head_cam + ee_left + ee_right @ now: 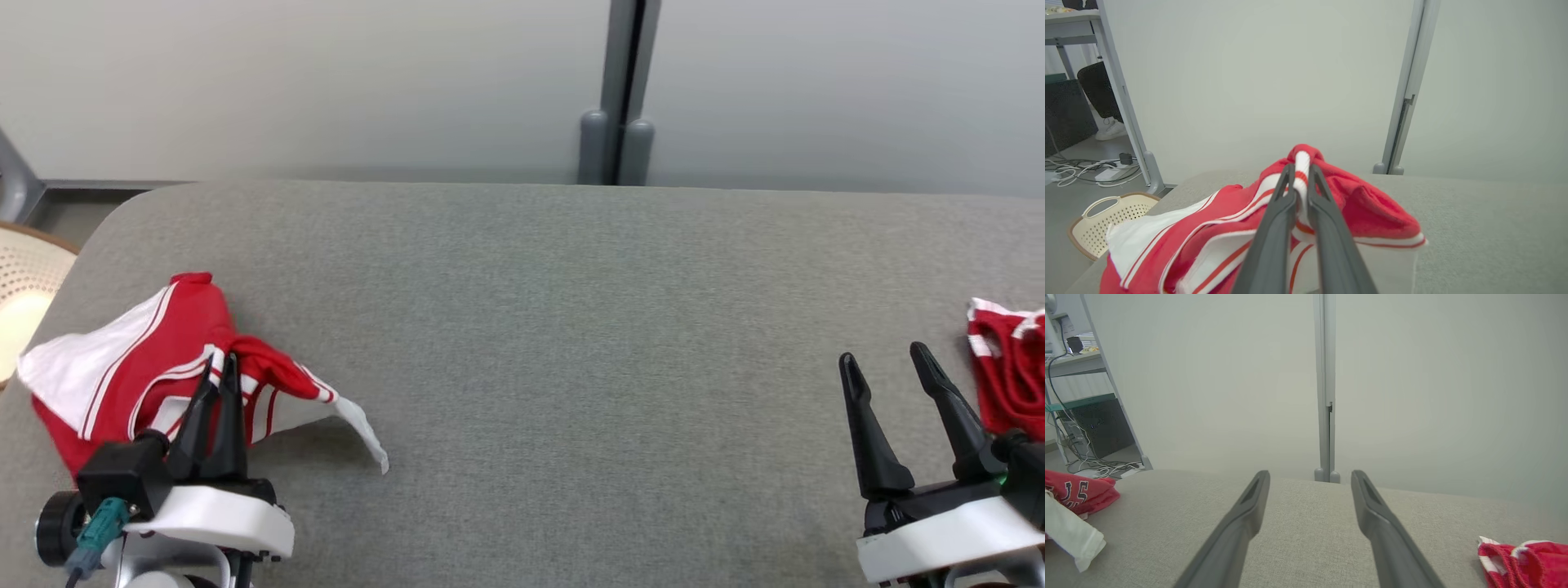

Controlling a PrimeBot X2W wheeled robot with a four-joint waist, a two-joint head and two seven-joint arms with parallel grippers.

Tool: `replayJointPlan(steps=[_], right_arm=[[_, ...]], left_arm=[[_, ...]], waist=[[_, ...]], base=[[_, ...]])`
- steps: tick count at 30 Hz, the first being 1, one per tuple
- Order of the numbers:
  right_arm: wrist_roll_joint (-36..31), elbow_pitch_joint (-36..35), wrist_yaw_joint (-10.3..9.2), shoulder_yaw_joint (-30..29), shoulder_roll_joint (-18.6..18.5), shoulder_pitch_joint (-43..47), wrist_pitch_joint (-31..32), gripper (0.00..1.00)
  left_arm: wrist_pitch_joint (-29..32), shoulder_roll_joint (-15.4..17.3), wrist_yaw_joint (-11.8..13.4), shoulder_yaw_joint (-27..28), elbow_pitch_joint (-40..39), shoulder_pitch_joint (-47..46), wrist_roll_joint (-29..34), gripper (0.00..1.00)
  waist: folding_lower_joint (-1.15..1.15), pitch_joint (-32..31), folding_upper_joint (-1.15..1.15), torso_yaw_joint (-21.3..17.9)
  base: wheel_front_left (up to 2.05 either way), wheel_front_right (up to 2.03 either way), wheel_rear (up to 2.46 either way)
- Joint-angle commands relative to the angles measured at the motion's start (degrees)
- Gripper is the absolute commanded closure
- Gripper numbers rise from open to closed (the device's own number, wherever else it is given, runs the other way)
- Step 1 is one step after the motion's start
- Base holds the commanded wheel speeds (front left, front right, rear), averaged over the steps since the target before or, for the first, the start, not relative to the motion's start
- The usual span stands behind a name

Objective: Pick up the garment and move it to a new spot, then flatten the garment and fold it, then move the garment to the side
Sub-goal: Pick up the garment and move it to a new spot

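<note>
**Left fingers clamped on the red garment at the bench's near-left corner**

The garment (131, 359) (1372, 212) (1077, 492), red with white panels and thin stripes, sits bunched at the near-left corner of the grey bench (571, 327) (1486, 228) (1298, 522). One striped fold stands up in a peak, and my left fingers (222, 392) (1282, 204) are clenched on that fold, pressed together with the white-and-red band squeezed between their tips. A white corner of the cloth trails out from the bundle toward the middle of the bench. From my right wrist I can see dark lettering on a red part of it.

My right fingers (867, 425) (1241, 514) are spread wide and grasp nothing. They hang over the near-right part of the bench with bare grey fabric between them.

Just beside them, at the right edge of the bench, lies a second red garment (1012, 367) (1527, 555) with white trim, crumpled and apart from my fingers.

Off the left edge, a cream perforated basket (24, 286) (1106, 220) stands on the floor. Beyond the far edge rises a pale wall (326, 82) with a grey post (620, 90) (1404, 102) (1325, 388).
</note>
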Motion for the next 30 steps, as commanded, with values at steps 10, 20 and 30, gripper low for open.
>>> replayJointPlan(steps=[10, 20, 30], right_arm=[[0.1, -1.8, -0.02, 0.2, -0.2, -1.9, 0.3, 0.0], [-0.5, -1.5, -0.01, -0.5, 3.0, -4.7, -3.2, 0.0], [-0.5, 1.3, -0.01, -0.9, 5.1, -6.4, -7.4, 0.0]], left_arm=[[5.0, -1.7, -3.7, -8.9, -8.0, -1.0, 1.6, 1.0], [4.5, -5.7, -8.0, -20.3, -2.6, -15.6, 2.5, 1.0], [4.1, -7.1, -9.0, -31.2, 5.3, -22.7, 1.7, 0.96]], waist=[[0.0, 3.1, 0.0, -11.1], [0.0, 15.1, 0.0, -21.9], [0.0, 20.7, 0.0, -25.5]], base=[[0.0, 0.0, 0.0], [0.0, 0.0, 0.0], [0.0, 0.0, 0.0]])
